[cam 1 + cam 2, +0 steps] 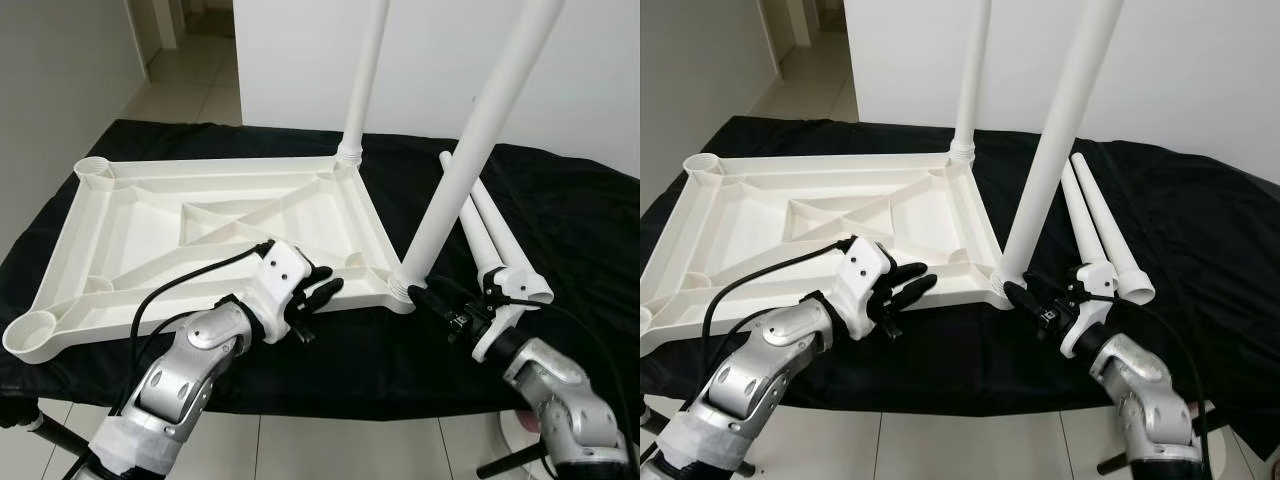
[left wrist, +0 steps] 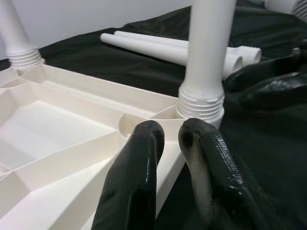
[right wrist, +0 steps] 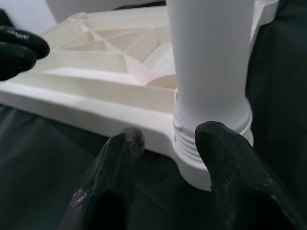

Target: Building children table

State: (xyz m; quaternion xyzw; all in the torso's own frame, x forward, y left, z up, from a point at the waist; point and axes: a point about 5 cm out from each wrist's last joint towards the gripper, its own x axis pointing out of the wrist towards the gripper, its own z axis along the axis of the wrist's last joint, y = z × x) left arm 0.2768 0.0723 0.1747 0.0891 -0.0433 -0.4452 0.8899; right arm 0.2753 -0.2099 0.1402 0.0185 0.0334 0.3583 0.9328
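Right wrist view puts the right gripper (image 3: 165, 143) at the foot of a white leg (image 3: 211, 62), its two black fingers (image 3: 122, 148) spread apart with the threaded collar just beyond them; whether they touch the collar I cannot tell. Seen from the head, that leg stands tilted in the corner socket at about five o'clock on the upturned white tabletop (image 1: 150, 215), while a second leg (image 1: 362, 80) stands upright in the corner at one o'clock. The left gripper (image 1: 322, 288) rests at the tabletop's near rim, roughly six o'clock, its fingers (image 2: 139, 163) drawn nearly together with a narrow gap and nothing between them. Two spare legs (image 1: 495, 235) lie side by side on the black cloth (image 1: 570, 220) at three o'clock from the tabletop, just beyond the right gripper. The cloth covers the work surface, with pale floor tiles (image 1: 185, 85) behind at eleven o'clock.
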